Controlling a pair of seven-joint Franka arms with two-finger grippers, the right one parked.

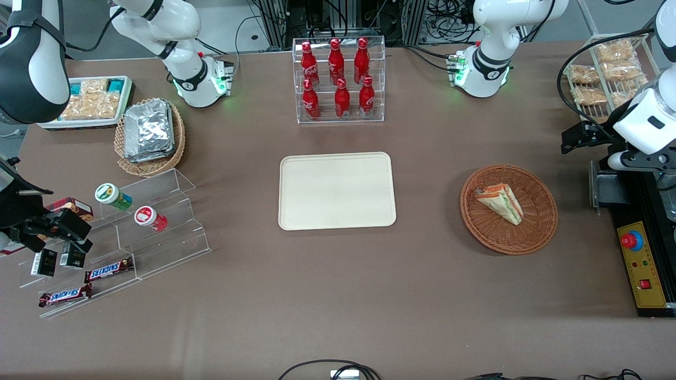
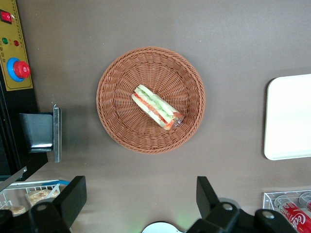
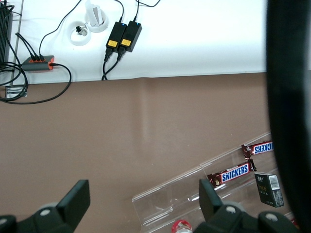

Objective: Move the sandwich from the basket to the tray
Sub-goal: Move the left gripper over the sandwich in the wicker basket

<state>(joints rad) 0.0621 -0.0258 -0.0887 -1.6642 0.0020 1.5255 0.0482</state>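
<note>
Step in hand: approach, before any grasp. The small triangular clear-wrapped sandwich with white bread and orange, red and green filling lies on its side near the middle of the round reddish-brown wicker basket, untouched. The left arm's gripper hangs high above the table beside the basket, fingers spread wide and holding nothing. The flat cream-beige rectangular tray sits bare, well apart from the basket toward the table's middle. Next move, as judged: centre over the wedge, turn the fingers to straddle its narrow width, descend, close gently because the wrap may slip.
</note>
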